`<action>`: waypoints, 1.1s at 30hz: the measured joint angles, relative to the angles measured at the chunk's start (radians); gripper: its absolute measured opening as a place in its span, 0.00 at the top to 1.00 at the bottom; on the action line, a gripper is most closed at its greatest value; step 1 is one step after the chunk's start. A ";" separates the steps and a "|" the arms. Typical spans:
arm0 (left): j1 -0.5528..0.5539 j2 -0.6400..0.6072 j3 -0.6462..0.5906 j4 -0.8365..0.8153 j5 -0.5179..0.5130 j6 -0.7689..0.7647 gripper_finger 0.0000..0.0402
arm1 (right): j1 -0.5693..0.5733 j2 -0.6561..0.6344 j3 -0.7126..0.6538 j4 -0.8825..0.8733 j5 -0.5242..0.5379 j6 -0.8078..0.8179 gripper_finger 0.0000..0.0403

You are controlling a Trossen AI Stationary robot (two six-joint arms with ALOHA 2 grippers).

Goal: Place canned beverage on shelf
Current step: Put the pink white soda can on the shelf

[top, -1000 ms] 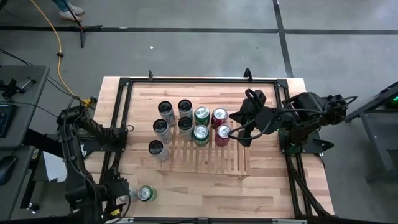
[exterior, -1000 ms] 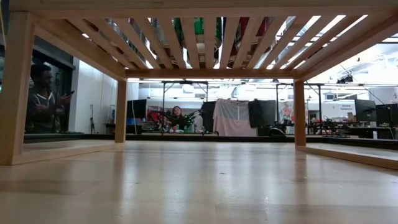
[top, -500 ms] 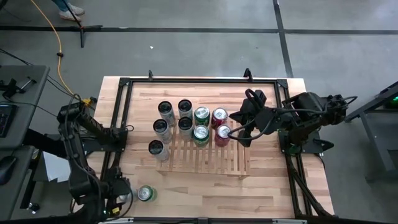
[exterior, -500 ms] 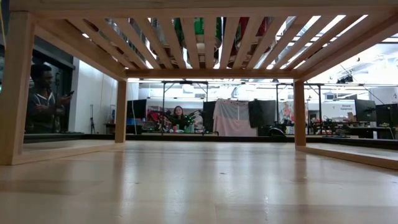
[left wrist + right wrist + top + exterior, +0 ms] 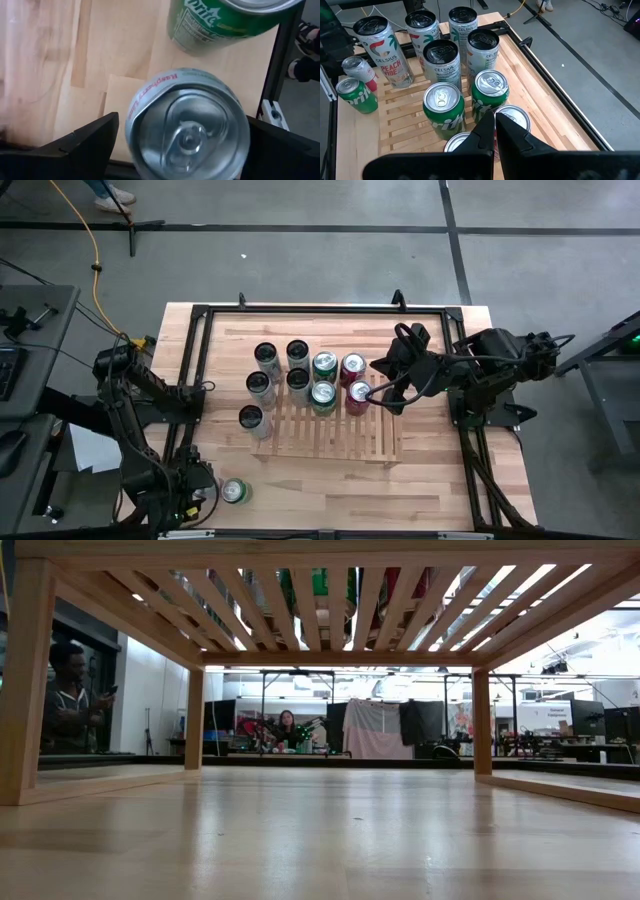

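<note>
The high view is showing the whole layout: the shelf (image 5: 330, 425) is lying mid-table, with two green cans (image 5: 323, 366) and two red cans (image 5: 352, 367) standing on its far part and five tall white cans (image 5: 268, 361) clustering at its far-left corner. The left gripper (image 5: 190, 492) is hanging at the near-left corner of the table, just beside a lone green can (image 5: 235, 492). Only the left wrist view is revealing what that gripper is dealing with — a silver-topped can (image 5: 187, 132) is sitting between its two dark fingers (image 5: 82, 142), which are standing wide on either side; whether they are touching it I cannot tell. Its rim is reading "Raspberry Lime", and the green can (image 5: 225, 22) just beyond is carrying the word "Sprite".

The right gripper (image 5: 383, 388) is hovering over the far-right part of the shelf, above a red can (image 5: 359, 393); in the right wrist view its fingers (image 5: 512, 137) are lying pressed together, holding nothing. That view is also making the tall cans (image 5: 382, 50) readable — "CELSIUS", one marked "PEACH VIBE".

The low view is looking under the slats (image 5: 330, 605), with people in the room behind.
</note>
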 joint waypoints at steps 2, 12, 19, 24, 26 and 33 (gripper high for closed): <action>0.004 0.000 -0.017 0.025 0.000 0.001 0.08 | 0.000 0.000 0.000 0.000 0.000 0.000 1.00; 0.076 -0.027 0.032 0.015 0.161 0.001 0.32 | 0.000 0.000 0.000 0.001 0.000 0.000 1.00; 0.078 -0.190 0.208 0.005 0.308 -0.040 0.32 | 0.000 0.000 0.000 0.001 -0.001 -0.007 1.00; 0.079 -0.295 0.410 0.007 0.159 -0.118 0.32 | 0.000 0.000 0.000 0.018 -0.022 -0.011 1.00; 0.088 -0.316 0.495 0.006 0.026 -0.109 0.32 | 0.000 0.000 0.000 0.053 -0.043 -0.031 1.00; 0.250 -0.292 0.801 0.016 -0.280 0.326 0.32 | 0.000 -0.017 0.000 0.295 -0.135 -0.138 0.88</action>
